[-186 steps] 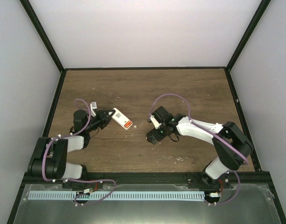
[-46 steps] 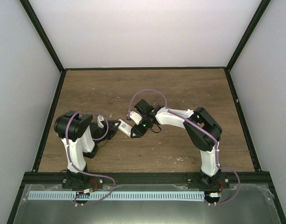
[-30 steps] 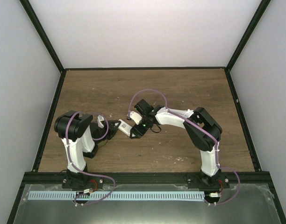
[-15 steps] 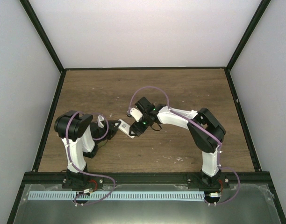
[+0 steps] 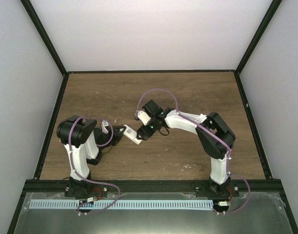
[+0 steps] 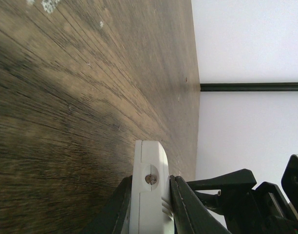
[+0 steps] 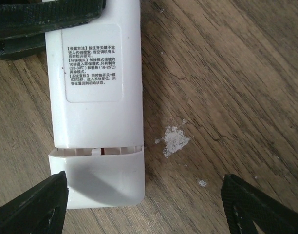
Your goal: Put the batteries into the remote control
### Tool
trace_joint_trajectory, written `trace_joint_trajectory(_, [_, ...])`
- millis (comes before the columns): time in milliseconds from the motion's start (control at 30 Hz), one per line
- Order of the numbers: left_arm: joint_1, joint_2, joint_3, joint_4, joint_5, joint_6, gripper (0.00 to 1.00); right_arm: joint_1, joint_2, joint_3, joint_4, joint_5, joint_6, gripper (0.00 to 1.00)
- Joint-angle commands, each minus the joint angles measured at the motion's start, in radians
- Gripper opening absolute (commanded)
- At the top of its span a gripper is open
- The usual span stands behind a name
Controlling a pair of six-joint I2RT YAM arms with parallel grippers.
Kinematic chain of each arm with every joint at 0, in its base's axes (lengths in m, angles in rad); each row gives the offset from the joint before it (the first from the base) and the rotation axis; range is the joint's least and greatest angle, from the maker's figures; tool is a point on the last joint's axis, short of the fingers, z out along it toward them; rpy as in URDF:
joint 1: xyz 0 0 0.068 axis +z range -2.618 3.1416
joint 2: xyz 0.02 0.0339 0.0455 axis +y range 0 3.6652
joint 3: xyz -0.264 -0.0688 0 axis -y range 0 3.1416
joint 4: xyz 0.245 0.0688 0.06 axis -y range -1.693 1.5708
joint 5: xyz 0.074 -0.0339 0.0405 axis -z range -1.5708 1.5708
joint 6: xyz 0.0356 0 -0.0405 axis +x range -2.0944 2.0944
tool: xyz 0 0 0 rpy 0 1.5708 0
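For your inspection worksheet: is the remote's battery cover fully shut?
Not fully: a gap with tabs shows between the cover and the remote control.

Robotics laboratory test cell. Wood-grain table is boxed by plain white panels on black frame struts. Left arm and right arm are bolted at its near edge, purple cabling exposed.

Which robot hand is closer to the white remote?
Left. The left gripper is clamped on one end of the remote control; the right gripper hangs over the other end, jaws open, not gripping.
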Motion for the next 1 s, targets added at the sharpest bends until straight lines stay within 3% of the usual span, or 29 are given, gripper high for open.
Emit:
trace_joint_trajectory(0, [-0.003,0.031,-0.008,0.078,-0.019,0.049,0.00,-0.003,0.026,0.044,-0.006,0.021,0.002,0.79])
trace_joint_trajectory(600, [0.005,0.025,-0.018,0.078,-0.022,0.048,0.00,0.007,0.093,0.061,-0.001,0.061,-0.009,0.80])
trace_joint_trajectory(967, [0.007,0.030,-0.016,0.078,-0.020,0.046,0.00,0.011,0.046,0.093,0.006,0.037,0.054,0.79])
